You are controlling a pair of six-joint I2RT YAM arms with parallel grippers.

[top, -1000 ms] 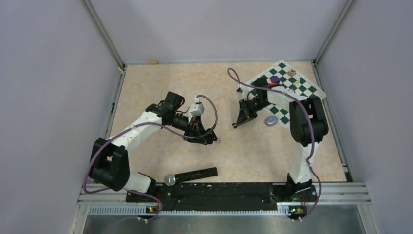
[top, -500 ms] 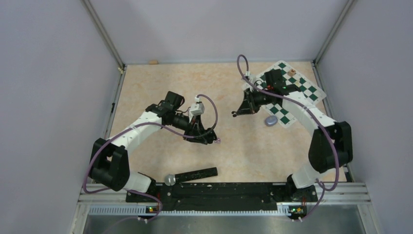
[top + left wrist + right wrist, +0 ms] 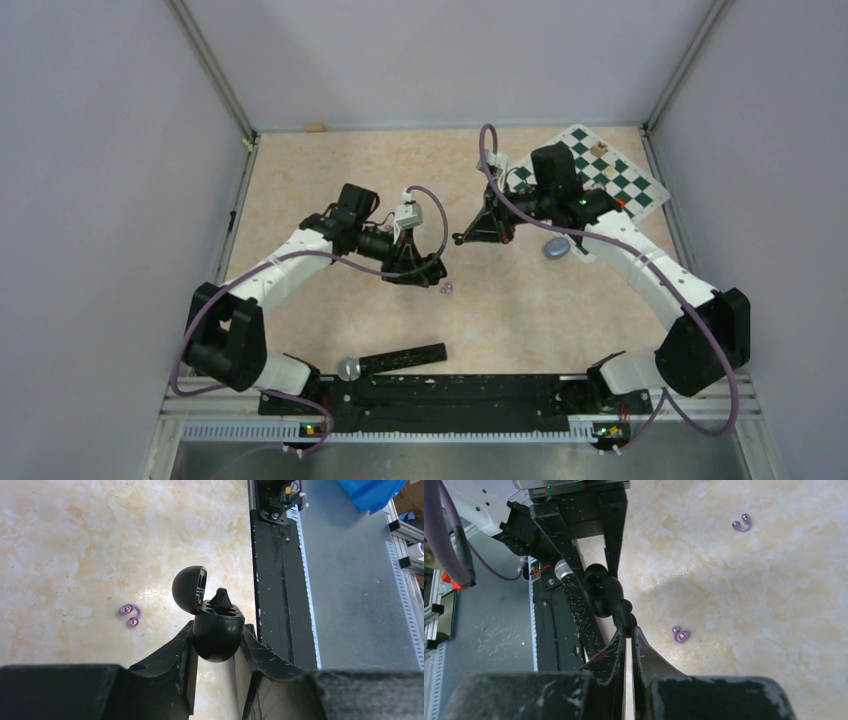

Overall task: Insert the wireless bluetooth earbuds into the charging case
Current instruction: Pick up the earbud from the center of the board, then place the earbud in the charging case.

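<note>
1. The left gripper (image 3: pixel 216 630) had its two matte black fingers clamped on the rounded lower half of a black case (image 3: pixel 215 642). The case was smooth and egg-shaped.
2. The domed lid (image 3: pixel 190 590) of that case stood swung open on its hinge. One black earbud (image 3: pixel 220 598) poked up from the pocket inside.
3. The right gripper (image 3: pixel 627 630) had its scuffed, tapered fingers pressed almost together. They pinched the end of a second glossy black earbud (image 3: pixel 604 592), a curved piece with bulbous ends, held clear of the table.
4. In the overhead view, the two grippers' tips were near each other over the middle of the table, but apart.
5. A lilac earbud (image 3: pixel 680 635), a small shiny C-shaped hook with two beads, lay on the table just beside the right fingers.
6. Another lilac earbud (image 3: pixel 742 522) of the same shape lay farther out.
7. The table (image 3: pixel 330 180) had a beige, marble-patterned top.
8. A grey oval case (image 3: pixel 556 247), smooth and closed, sat at the edge of a green-and-white chequered mat (image 3: pixel 625 185).
9. A black bar with a silver knob (image 3: pixel 400 358) lay near the arms' bases.
</note>
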